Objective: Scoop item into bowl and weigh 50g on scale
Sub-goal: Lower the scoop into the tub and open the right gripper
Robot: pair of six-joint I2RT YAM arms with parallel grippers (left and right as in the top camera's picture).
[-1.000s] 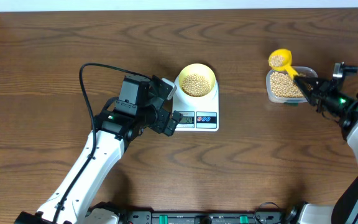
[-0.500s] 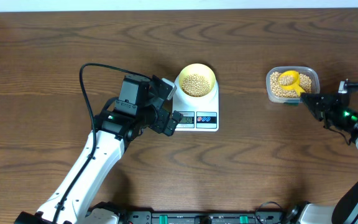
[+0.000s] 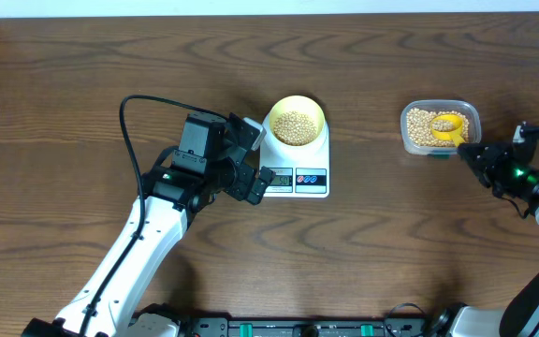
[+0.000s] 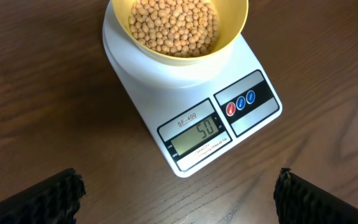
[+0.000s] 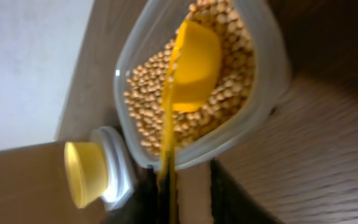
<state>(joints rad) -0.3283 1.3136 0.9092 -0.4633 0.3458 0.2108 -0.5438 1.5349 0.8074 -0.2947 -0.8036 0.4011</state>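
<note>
bowl (image 4: 232, 43): holds beans (image 4: 176, 25), sits on scale (image 4: 142, 78)
scale: shows 50
left gripper (image 4: 179, 194): wide open, near scale
scoop (image 5: 194, 65): in right tub (image 5: 263, 93)
right gripper (image 3: 472, 153): by scoop handle, cannot tell if holding

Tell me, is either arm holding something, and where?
The left tool holds nothing. The handle of the yellow scoop runs between the fingers of the right tool, but a firm grip cannot be confirmed.

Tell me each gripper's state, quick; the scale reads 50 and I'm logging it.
Left gripper: open, holding nothing.
Right gripper: cannot tell; scoop handle sits between its jaws.
</note>
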